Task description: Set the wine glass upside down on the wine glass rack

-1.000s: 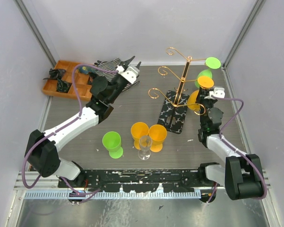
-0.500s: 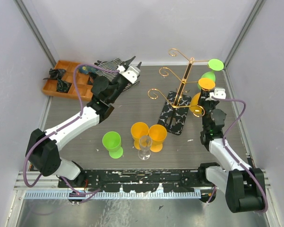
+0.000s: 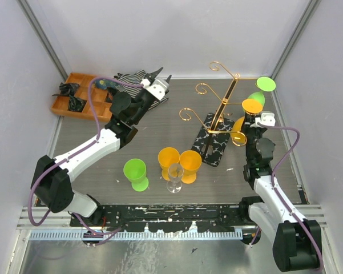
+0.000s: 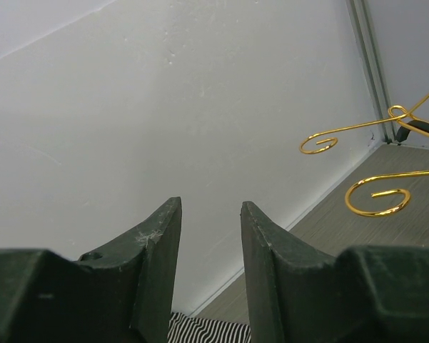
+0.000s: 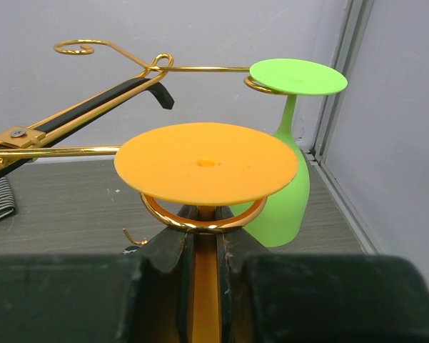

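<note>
Right of the wine glass rack (image 3: 222, 112), the right arm (image 3: 262, 171) reaches up from its base, jaws pinched narrow on the stem of the inverted orange wine glass (image 5: 205, 163), whose foot sits over one of the rack's scroll rings. The left arm (image 3: 97, 142) stretches far left of the rack, jaws partly apart, holding nothing.
</note>
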`<state>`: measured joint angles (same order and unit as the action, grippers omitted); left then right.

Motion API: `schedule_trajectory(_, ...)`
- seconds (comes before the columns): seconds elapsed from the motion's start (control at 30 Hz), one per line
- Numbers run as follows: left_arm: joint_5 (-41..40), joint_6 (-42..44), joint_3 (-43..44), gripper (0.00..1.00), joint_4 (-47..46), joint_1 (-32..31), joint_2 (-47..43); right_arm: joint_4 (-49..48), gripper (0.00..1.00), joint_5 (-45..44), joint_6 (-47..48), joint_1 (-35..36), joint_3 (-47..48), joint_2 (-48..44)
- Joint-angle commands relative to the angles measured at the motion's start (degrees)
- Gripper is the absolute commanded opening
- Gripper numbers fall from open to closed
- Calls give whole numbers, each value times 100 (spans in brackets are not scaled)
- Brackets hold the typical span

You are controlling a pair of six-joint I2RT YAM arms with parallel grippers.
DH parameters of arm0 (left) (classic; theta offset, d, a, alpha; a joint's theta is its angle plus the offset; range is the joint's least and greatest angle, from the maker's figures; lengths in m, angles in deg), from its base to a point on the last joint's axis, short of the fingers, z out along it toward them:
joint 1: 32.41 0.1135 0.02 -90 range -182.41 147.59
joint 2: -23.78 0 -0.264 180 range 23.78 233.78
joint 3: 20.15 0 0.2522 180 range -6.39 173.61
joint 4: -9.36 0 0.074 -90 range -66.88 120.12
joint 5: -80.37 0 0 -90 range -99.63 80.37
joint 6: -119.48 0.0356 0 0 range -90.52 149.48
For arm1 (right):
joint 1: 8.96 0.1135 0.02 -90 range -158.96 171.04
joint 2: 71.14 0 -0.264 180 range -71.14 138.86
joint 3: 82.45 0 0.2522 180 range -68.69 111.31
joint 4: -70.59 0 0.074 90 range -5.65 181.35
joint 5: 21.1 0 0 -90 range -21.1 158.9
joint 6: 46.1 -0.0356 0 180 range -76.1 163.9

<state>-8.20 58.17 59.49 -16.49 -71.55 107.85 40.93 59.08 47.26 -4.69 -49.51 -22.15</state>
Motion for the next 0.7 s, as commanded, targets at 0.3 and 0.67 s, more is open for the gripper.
schedule_trajectory(0.3, -37, -115, -67, 48, -275, 16, -138, -122, 1, -836, -287, -22, -22, 362)
schedule_trajectory(0.67, -55, -47, -78, 49, -257, 19, -147, -175, 1, -1238, -116, -24, 48, 463)
